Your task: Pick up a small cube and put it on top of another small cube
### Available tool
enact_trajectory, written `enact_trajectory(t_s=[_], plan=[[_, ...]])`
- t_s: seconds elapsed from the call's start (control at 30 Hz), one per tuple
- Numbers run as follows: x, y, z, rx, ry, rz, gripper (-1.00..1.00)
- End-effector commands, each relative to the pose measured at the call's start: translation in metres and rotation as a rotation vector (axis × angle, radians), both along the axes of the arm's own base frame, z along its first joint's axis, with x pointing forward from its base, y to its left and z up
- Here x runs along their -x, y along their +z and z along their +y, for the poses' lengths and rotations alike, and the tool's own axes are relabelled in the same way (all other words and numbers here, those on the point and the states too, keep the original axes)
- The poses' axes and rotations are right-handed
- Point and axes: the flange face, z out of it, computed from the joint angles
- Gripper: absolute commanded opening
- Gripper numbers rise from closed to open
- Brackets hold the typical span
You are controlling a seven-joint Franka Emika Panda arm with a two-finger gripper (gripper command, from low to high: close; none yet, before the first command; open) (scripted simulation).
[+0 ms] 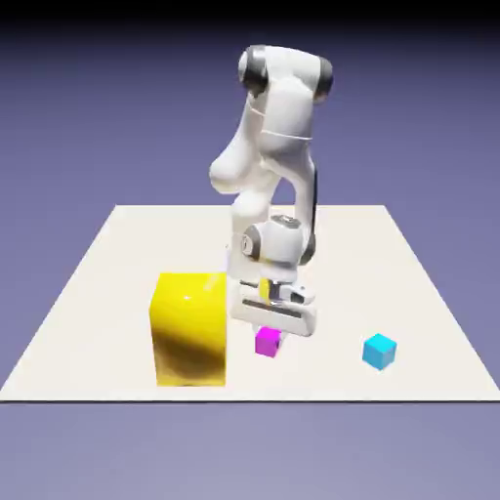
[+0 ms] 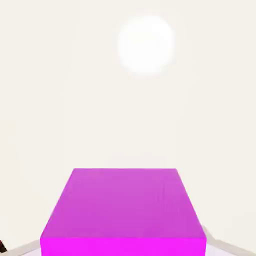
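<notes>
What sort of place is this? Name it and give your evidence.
Most likely a simulated tabletop test scene: a bare pale table on a plain blue-violet backdrop, holding only a yellow block, a magenta cube and a cyan cube.

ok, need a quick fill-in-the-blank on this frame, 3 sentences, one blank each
1. The tool is lowered over the small ____ cube.
2. In the exterior view, the big yellow block stands on the table to the magenta cube's ____.
3. The cube standing alone toward the exterior view's right is ____.

Missing words: magenta; left; cyan
</notes>
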Motion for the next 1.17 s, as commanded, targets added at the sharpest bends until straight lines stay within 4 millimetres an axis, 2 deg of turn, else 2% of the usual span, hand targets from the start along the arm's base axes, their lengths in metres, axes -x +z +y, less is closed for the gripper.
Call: enact_trajectory(t_s=[0.0,0.1,0.23,0.37,0.5,0.63,0.67,0.77,1.03,1.07,1.1,1.13], plan=[[0.002,0.006,0.001,-0.006,-0.001,0.003,-1.0],[0.005,0.011,0.002,-0.013,-0.001,0.008,-1.0],[-0.006,0.023,0.055,-0.005,0.103,0.006,-1.0],[-0.009,0.036,0.112,-0.002,0.209,0.005,-1.0],[-0.002,0.05,0.172,-0.004,0.315,0.006,-1.0],[0.015,0.065,0.233,-0.01,0.424,0.01,-1.0],[0.019,0.068,0.242,-0.012,0.44,0.011,-1.0],[0.015,0.056,0.243,-0.008,0.443,0.004,-1.0],[0.005,-0.001,0.242,-0.012,0.44,0.011,-1.0],[0.005,-0.001,0.242,-0.012,0.44,0.011,1.0],[0.005,-0.001,0.242,-0.012,0.44,0.011,1.0],[0.006,0.008,0.243,-0.009,0.442,0.007,1.0]])
